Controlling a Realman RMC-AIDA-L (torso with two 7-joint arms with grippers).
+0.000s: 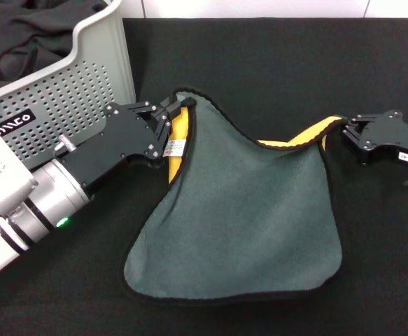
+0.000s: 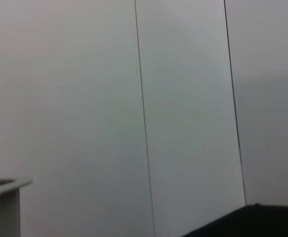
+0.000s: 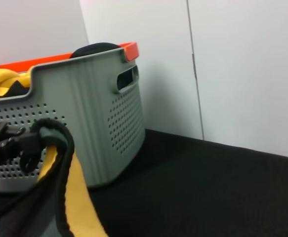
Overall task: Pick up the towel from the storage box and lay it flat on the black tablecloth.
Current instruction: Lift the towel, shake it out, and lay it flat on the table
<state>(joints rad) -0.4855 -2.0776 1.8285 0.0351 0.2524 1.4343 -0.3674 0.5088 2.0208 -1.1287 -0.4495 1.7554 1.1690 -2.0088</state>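
The towel [image 1: 245, 210] lies grey side up on the black tablecloth [image 1: 273, 63], with black trim, yellow showing at its two far corners, and a white tag [image 1: 176, 148]. My left gripper [image 1: 167, 119] is shut on the towel's far left corner, just in front of the storage box [image 1: 71, 91]. My right gripper [image 1: 348, 131] is shut on the far right corner, low over the cloth. The far edge sags between them. The right wrist view shows the towel's raised edge [image 3: 64, 197], the left gripper [image 3: 8, 143] and the box [image 3: 84, 98].
A dark charcoal cloth [image 1: 36, 28] fills the storage box, with yellow fabric [image 3: 0, 79] beside it. An orange rim [image 3: 129, 48] shows behind the box. A white panelled wall stands behind the table. The left wrist view shows only wall, the box rim [image 2: 5, 187] and a tablecloth corner [image 2: 262, 219].
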